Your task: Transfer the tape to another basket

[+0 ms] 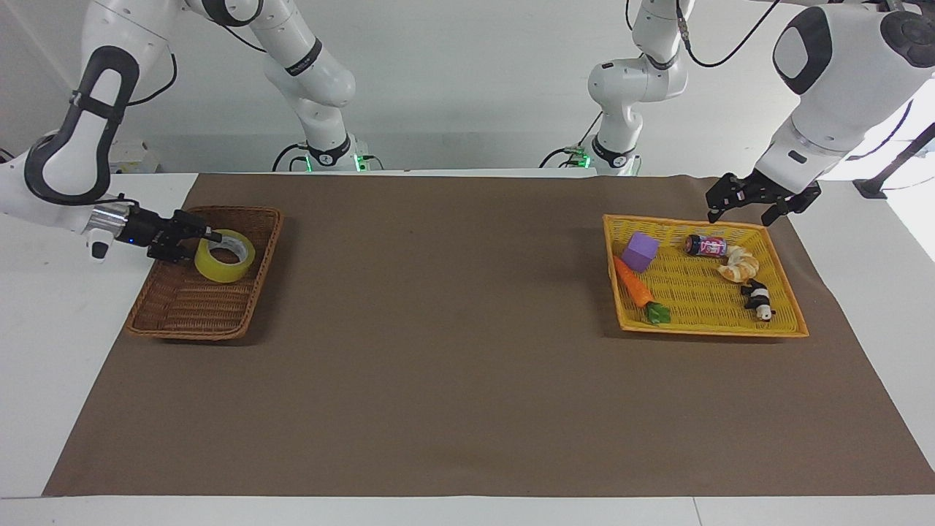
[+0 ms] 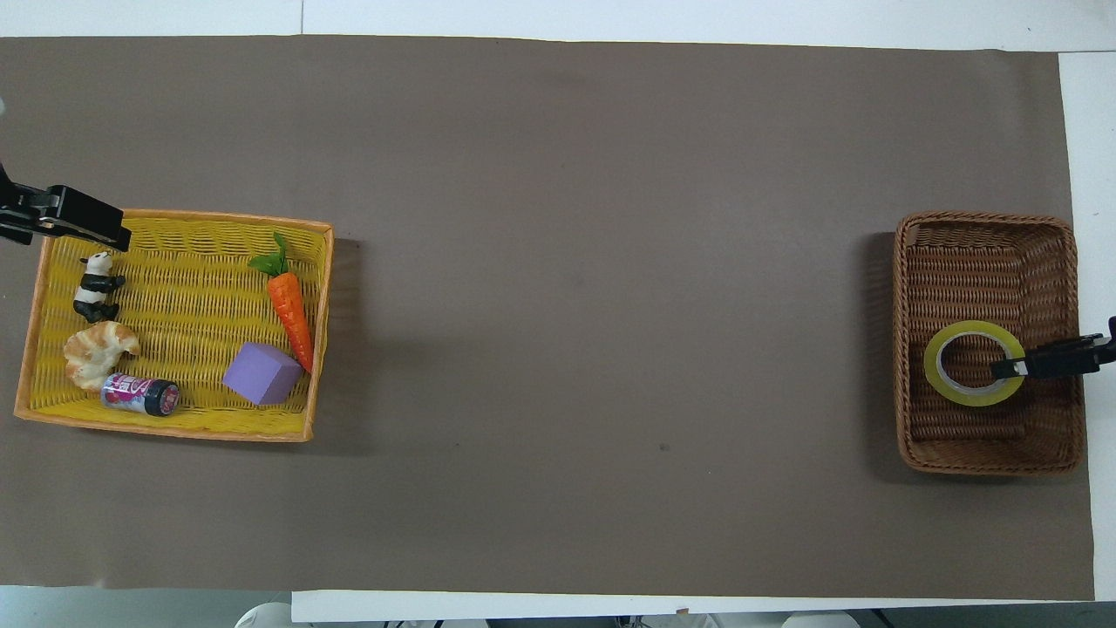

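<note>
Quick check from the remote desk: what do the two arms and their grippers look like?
Both arms have glossy white rounded shells with black joint bands and black panels, and black cables run along them. Green lights glow at both bases. The right gripper is black on a silver wrist with a small blue light; the left gripper is black too.
</note>
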